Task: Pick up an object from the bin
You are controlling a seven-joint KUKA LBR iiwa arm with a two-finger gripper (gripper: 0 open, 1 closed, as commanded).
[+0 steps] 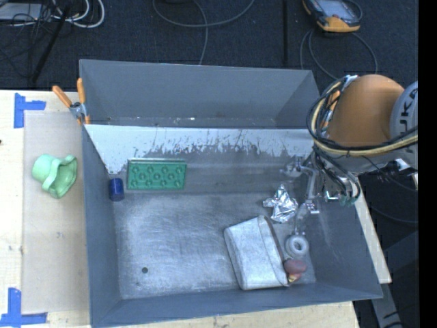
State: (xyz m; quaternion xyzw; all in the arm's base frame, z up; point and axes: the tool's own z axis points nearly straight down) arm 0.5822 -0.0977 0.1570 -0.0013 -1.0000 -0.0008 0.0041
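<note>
the gripper (311, 200) hangs low on the right side of the grey metal bin (205, 108). i cannot tell whether it is spread or pressed together, or whether it touches the crumpled silver foil wad (282, 205) just beside it on the view's left. the arm's orange-domed wrist (362, 111) and looped cables sit above it. nearer the viewer lie a small grey ring (297, 245), a reddish-brown lump (295, 268) and a flat pale grey pad (254, 253), and far left are a green studded plastic plate (156, 175) and a small blue cylinder (116, 188).

Partial letters "UK" on white arm housing (407, 111); no other legible text.
</note>
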